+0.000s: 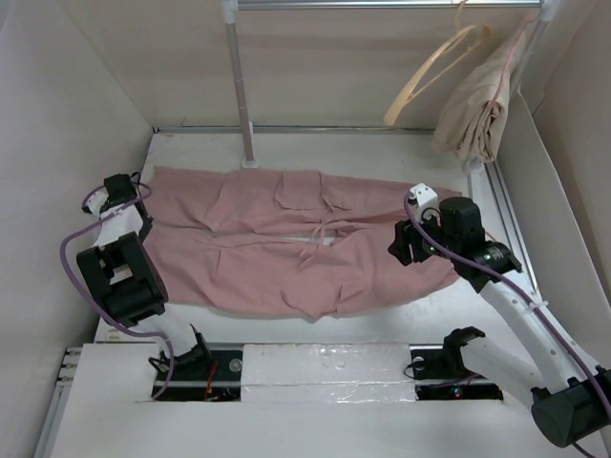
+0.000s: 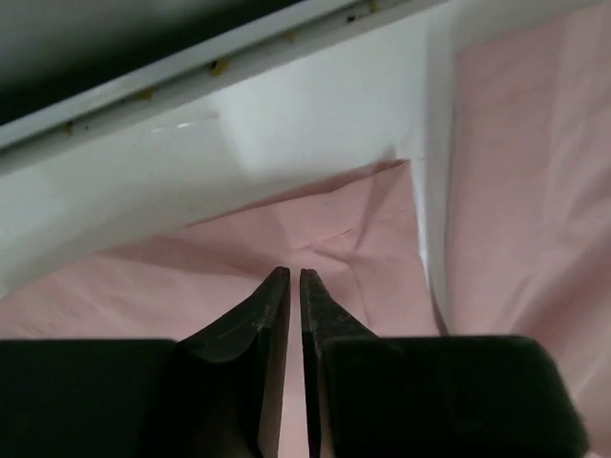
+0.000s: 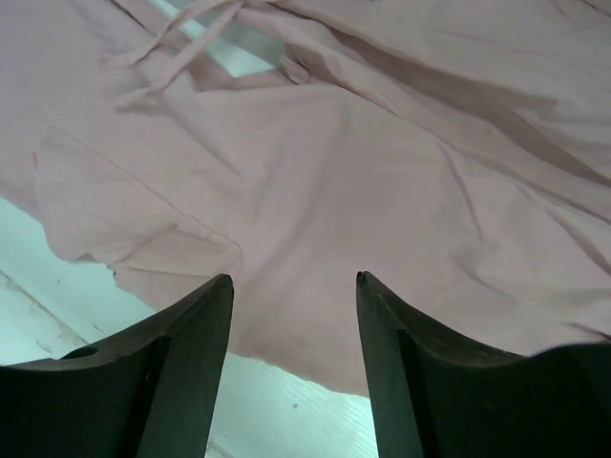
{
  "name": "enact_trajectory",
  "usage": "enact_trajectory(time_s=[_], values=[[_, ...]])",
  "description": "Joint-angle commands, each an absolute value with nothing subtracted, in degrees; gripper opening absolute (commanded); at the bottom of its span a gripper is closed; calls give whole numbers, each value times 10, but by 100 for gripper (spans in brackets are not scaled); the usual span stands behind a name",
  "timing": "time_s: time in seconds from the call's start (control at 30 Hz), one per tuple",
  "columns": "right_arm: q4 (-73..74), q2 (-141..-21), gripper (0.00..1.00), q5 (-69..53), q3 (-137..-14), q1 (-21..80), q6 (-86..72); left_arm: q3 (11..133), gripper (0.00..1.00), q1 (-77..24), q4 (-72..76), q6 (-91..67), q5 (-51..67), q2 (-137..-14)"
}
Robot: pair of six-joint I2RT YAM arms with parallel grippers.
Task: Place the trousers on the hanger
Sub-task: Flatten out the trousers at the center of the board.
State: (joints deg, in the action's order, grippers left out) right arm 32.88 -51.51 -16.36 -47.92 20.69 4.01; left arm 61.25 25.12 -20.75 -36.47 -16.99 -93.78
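The dusty-pink trousers (image 1: pixel 286 239) lie flat across the white table, legs to the left and waist to the right. At the leg ends my left gripper (image 1: pixel 143 225) is down on the cloth. In the left wrist view it (image 2: pixel 294 272) is shut, with the pink cloth (image 2: pixel 363 248) creased at its tips. My right gripper (image 1: pixel 406 243) hovers over the waist end. The right wrist view shows it (image 3: pixel 294 279) open above the trousers (image 3: pixel 334 143), with nothing between its fingers; the drawstring (image 3: pixel 181 38) lies beyond. The cream hanger (image 1: pixel 434 72) hangs from the rail at back right.
A beige garment (image 1: pixel 482 105) hangs next to the hanger on the rail. The rail's upright pole (image 1: pixel 239 76) stands at the back centre. White walls enclose the table on the left, back and right. A metal track (image 1: pixel 506 219) runs along the right side.
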Motion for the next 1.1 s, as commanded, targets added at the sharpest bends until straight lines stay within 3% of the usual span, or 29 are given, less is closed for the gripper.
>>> enact_trajectory(time_s=[0.0,0.07,0.1,0.17,0.2,0.23,0.27,0.3,0.37,0.5,0.6,0.7,0.87,1.07], values=[[338,-502,60,-145,-479,193,26,621,24,252,-233,-353,-190,-908],[338,-496,60,-149,-477,192,32,604,44,264,-230,-348,-176,-870],[338,-492,60,-156,-476,192,33,599,65,264,-232,-351,-172,-828],[335,-483,58,-173,-471,192,38,591,77,264,-246,-352,-157,-786],[332,-480,51,-199,-468,192,38,587,84,264,-253,-352,-156,-746],[332,-475,42,-206,-465,192,40,584,84,264,-265,-353,-154,-726],[332,-471,22,-216,-457,192,44,571,81,264,-292,-357,-152,-709],[332,-468,14,-234,-453,192,47,563,70,264,-307,-375,-152,-669],[327,-460,4,-251,-436,192,53,534,67,264,-368,-409,-160,-638],[329,-456,9,-292,-418,192,65,454,66,312,-399,-498,-155,-586],[350,-454,24,-302,-418,192,87,461,66,349,-408,-520,-140,-596],[372,-446,31,-292,-422,192,103,450,65,397,-400,-527,-95,-607],[395,-435,32,-284,-430,198,108,396,62,463,-354,-534,-69,-623],[394,-436,32,-279,-433,198,103,405,60,463,-325,-520,-85,-655]])
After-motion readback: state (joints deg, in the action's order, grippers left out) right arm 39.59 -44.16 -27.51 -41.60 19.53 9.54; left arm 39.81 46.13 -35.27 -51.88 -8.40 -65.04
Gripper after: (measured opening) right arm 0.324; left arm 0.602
